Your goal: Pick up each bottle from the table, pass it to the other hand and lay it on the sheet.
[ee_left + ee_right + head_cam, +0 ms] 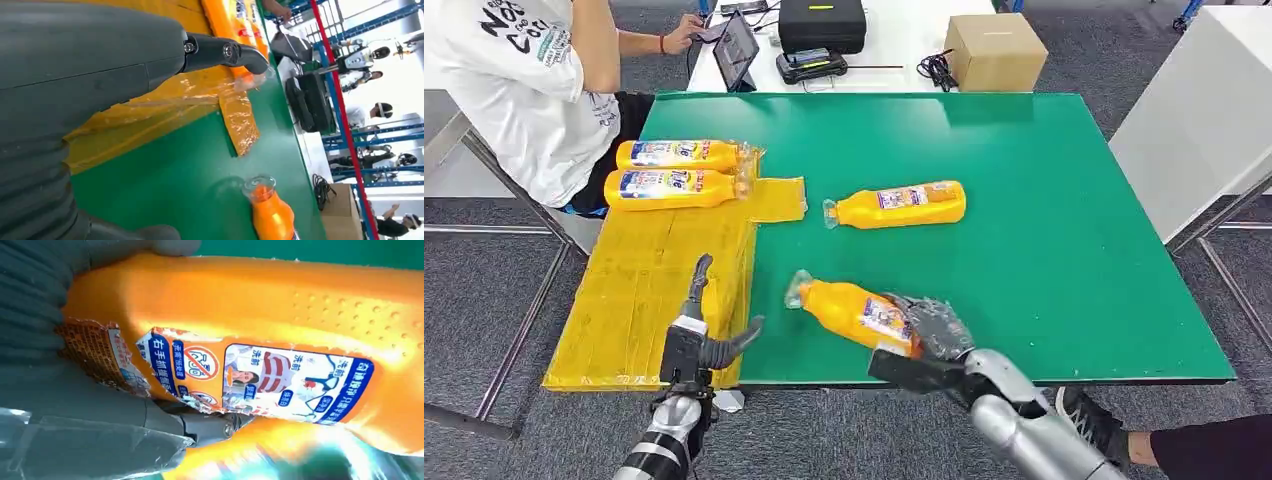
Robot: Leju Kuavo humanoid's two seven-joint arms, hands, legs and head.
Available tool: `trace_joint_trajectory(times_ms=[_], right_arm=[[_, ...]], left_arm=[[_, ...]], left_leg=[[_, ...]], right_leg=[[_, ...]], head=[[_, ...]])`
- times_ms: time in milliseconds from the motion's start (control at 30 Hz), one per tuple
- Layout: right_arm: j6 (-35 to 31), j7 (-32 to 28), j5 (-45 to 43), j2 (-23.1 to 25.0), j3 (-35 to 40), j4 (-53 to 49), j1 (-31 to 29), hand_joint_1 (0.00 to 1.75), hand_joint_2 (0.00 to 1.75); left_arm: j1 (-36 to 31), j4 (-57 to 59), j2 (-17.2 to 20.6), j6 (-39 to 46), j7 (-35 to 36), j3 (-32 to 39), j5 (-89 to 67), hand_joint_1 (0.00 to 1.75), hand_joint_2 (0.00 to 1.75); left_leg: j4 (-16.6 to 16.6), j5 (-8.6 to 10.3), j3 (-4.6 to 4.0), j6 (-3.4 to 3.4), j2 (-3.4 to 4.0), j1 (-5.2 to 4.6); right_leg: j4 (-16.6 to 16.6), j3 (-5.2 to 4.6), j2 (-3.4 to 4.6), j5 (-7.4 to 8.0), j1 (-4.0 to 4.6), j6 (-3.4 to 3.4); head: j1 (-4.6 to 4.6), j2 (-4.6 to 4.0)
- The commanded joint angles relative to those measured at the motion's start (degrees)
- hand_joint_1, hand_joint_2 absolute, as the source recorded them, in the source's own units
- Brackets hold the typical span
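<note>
Nearest to me, my right hand (932, 330) is wrapped around the base end of an orange bottle (849, 311), which I hold at a slant above the front part of the green table (1064, 250), its clear cap pointing toward the sheet; up close its torn label (260, 380) sits under my fingers (210, 427). My left hand (704, 335) hangs empty with fingers spread over the front part of the yellow sheet (649, 290), which covers the table's left side. Two more bottles (674, 172) lie side by side at the sheet's far end, touching each other, caps to the right. A fourth bottle (899, 204) rests on bare green mid-table, well apart from mine. Grey carpet (484, 300) surrounds the table. Beyond the far edge, a white desk (904, 40) carries a cardboard box (994, 50), a black case (822, 22), a tablet (736, 50) and cables. A person in a white shirt (519, 80) sits at the far left corner, close beside the paired bottles.
</note>
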Motion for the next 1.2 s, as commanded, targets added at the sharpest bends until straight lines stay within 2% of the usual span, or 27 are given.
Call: trace_joint_trajectory(times_ms=[33,67,133,200,233,367,600,667,700,767,800,933,1000,1033,1067,1167,1200], right_arm=[[-13.4,-9.7,0.6,18.9,-23.6,-19.2,14.6,1.75,1.75],[-13.8,-10.6,1.9,19.2,-24.4,-19.5,15.3,1.75,1.75],[-18.8,-13.2,7.2,20.7,-26.3,-20.0,16.7,1.75,1.75],[-20.9,-15.1,7.2,21.6,-27.2,-19.5,17.5,1.75,1.75],[-20.5,-15.7,4.6,22.2,-27.7,-18.8,17.7,1.75,1.75],[-21.1,-16.3,4.9,22.3,-28.4,-15.5,17.6,1.75,1.75],[-21.2,-16.2,4.9,22.4,-28.4,-15.6,17.4,1.75,1.75],[-21.2,-16.2,4.9,22.4,-28.4,-15.6,17.4,1.75,1.75],[-21.2,-16.2,4.9,22.4,-28.4,-15.6,17.4,1.75,1.75],[-20.9,-17.0,4.0,22.9,-29.2,-14.9,17.7,1.75,1.75],[-20.0,-17.2,2.0,23.4,-29.8,-13.7,17.8,1.75,1.75],[-20.2,-17.4,2.1,23.6,-30.0,-13.2,17.8,1.75,1.75],[-20.5,-18.1,2.9,23.5,-30.1,-10.8,17.7,1.75,1.75],[-19.2,-21.2,0.2,25.0,-29.2,-3.9,17.6,1.75,1.75],[-18.5,-21.8,-0.6,25.5,-27.6,0.1,17.0,1.75,1.75],[-18.4,-22.5,-1.0,25.7,-25.4,3.8,15.9,1.75,1.75],[-20.8,-22.2,2.4,25.1,-23.9,5.7,15.2,1.75,1.75]], left_arm=[[3.4,-9.9,-1.5,-5.6,3.9,4.9,2.7,0.0,1.75],[3.5,-10.8,-1.6,-6.6,4.8,4.5,3.6,0.0,1.75],[3.3,-12.1,-1.9,-7.6,6.0,3.7,5.3,0.0,1.75],[3.1,-13.3,-2.1,-9.8,8.0,2.6,8.1,0.0,1.75],[3.3,-14.3,-2.0,-10.7,8.7,1.8,9.6,0.0,1.75],[3.8,-15.7,-1.6,-12.5,10.1,0.6,11.8,0.0,1.75],[3.9,-15.6,-1.4,-12.5,10.2,0.6,11.8,0.0,1.75],[3.9,-15.6,-1.4,-12.5,10.2,0.6,11.8,0.0,1.75],[3.9,-15.6,-1.4,-12.5,10.2,0.6,11.8,0.0,1.75],[4.0,-15.7,-0.9,-14.2,11.3,-0.4,14.2,0.0,1.75],[4.2,-16.1,-0.5,-16.1,12.9,-1.1,16.4,0.0,1.75],[4.3,-16.2,-0.4,-16.5,13.4,-1.4,16.9,0.0,1.75],[4.6,-16.5,0.1,-18.0,14.7,-2.5,18.7,0.0,1.75],[5.7,-18.4,1.2,-21.5,16.3,-6.6,21.8,0.0,1.75],[6.4,-19.5,1.3,-22.8,17.4,-8.3,22.8,0.0,1.75],[7.3,-19.5,1.6,-23.6,18.6,-10.4,23.6,0.0,1.75],[7.3,-18.9,1.6,-24.1,19.3,-10.8,24.6,0.0,1.75]], left_leg=[[0.1,-0.21,0.12,-0.12,0.09,0.09],[0.0,-0.07,-0.03,-0.06,0.01,0.08],[0.0,-0.06,-0.03,-0.05,-0.04,0.1],[0.0,-0.17,0.16,-0.06,-0.1,0.09],[0.0,-0.1,0.0,-0.06,-0.03,0.06],[0.0,-0.11,0.12,-0.07,0.01,-0.03],[-0.1,-0.09,0.1,-0.07,0.07,-0.05],[-0.1,-0.2,0.33,-0.11,0.12,-0.02],[0.0,-0.13,0.16,-0.07,0.1,-0.05],[-0.1,-0.21,0.37,-0.1,0.14,-0.02],[-0.1,-0.13,0.19,-0.07,0.08,-0.05],[-0.1,-0.17,0.29,-0.09,0.09,-0.03],[-0.1,-0.1,0.17,-0.06,0.07,-0.05],[-0.1,-0.18,0.36,-0.09,0.1,-0.01],[-0.1,-0.13,0.25,-0.07,0.1,-0.03],[-0.1,-0.1,0.18,-0.08,0.17,-0.03],[-0.2,-0.15,0.3,-0.1,0.23,-0.01]], right_leg=[[0.1,0.08,0.05,-0.21,0.1,-0.15],[0.1,-0.07,-0.01,-0.13,0.05,-0.11],[0.0,-0.03,-0.07,-0.16,0.04,-0.12],[0.0,0.2,-0.15,-0.34,0.03,-0.12],[0.0,0.03,-0.06,-0.27,-0.01,-0.07],[0.0,0.14,-0.03,-0.24,-0.1,-0.06],[-0.1,0.09,0.02,-0.19,-0.12,-0.03],[-0.1,0.31,0.04,-0.29,-0.08,-0.08],[0.0,0.14,0.04,-0.23,-0.12,-0.03],[-0.1,0.34,0.06,-0.3,-0.07,-0.07],[-0.1,0.18,0.01,-0.24,-0.11,-0.03],[-0.1,0.27,0.01,-0.28,-0.1,-0.05],[-0.1,0.16,0.0,-0.22,-0.12,-0.02],[-0.1,0.36,0.02,-0.28,-0.08,-0.06],[-0.1,0.25,0.03,-0.22,-0.1,-0.03],[-0.1,0.15,0.11,-0.17,-0.1,-0.04],[-0.2,0.26,0.17,-0.2,-0.07,-0.07]], head=[[0.0,0.0],[0.0,0.0],[0.02,0.0],[0.07,0.0],[0.04,0.0],[0.04,0.0],[0.04,0.0],[0.02,0.0],[0.04,0.0],[0.02,0.0],[0.02,0.0],[0.02,0.0],[0.02,0.0],[0.04,0.0],[0.04,0.0],[0.02,0.0],[0.04,0.0]])
